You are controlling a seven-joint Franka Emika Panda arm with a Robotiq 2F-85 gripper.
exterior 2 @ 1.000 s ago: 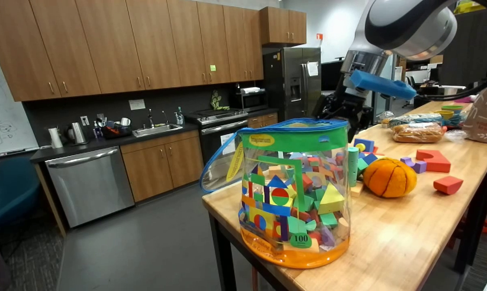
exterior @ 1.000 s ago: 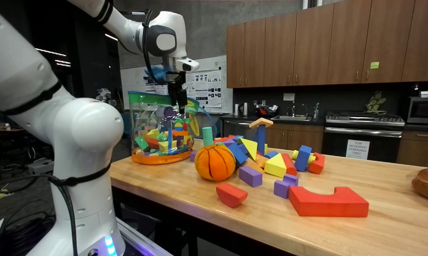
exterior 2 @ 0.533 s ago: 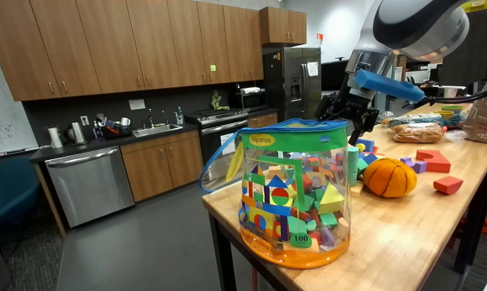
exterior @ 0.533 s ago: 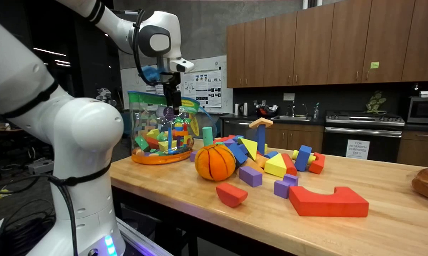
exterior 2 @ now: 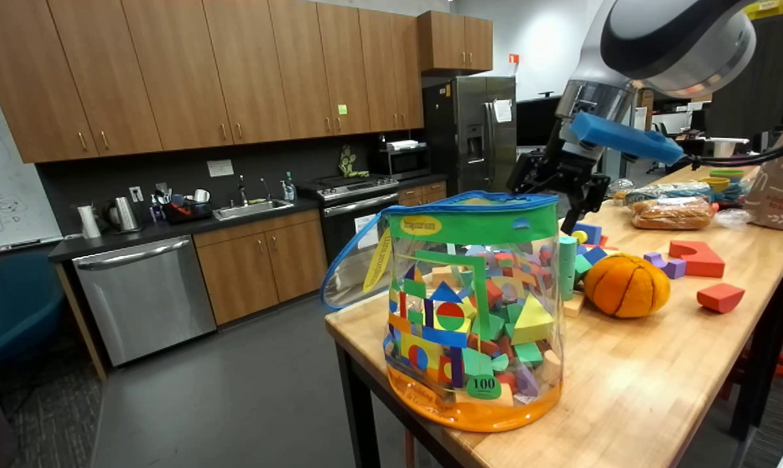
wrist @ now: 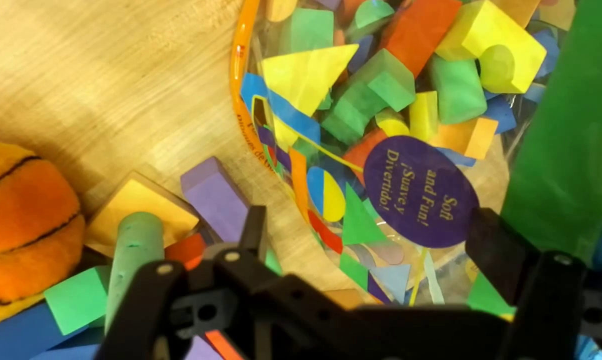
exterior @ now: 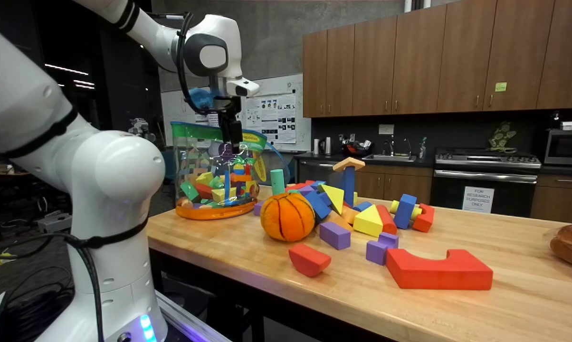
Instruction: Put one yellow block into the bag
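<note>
The bag [exterior: 214,130], see-through with green trim and an orange base, stands upright at the table's end, full of mixed blocks. A yellow triangular block [exterior 2: 532,320] lies inside it, also in the wrist view [wrist: 306,75]. Two more yellow blocks lie in the table pile, one wedge [exterior: 333,197] and one in front [exterior: 369,221]. My gripper [wrist: 371,220] is open and empty at the bag's side and top rim. In the wrist view one finger lies over the trim, the other over the table. I cannot tell whether a fingertip is inside the bag.
An orange ball [exterior: 287,217] sits beside the bag. A green cylinder [exterior 2: 567,268] stands upright between them. A pile with a blue standing block [exterior: 347,185], purple blocks [exterior: 335,235] and a red arch [exterior: 440,270] spreads along the table [exterior: 276,266]. Bread [exterior 2: 671,213] lies farther off.
The arm and gripper have shifted a little, left in one exterior view and slightly right in the other, then held still over the last half second. Bag and blocks have not moved.
</note>
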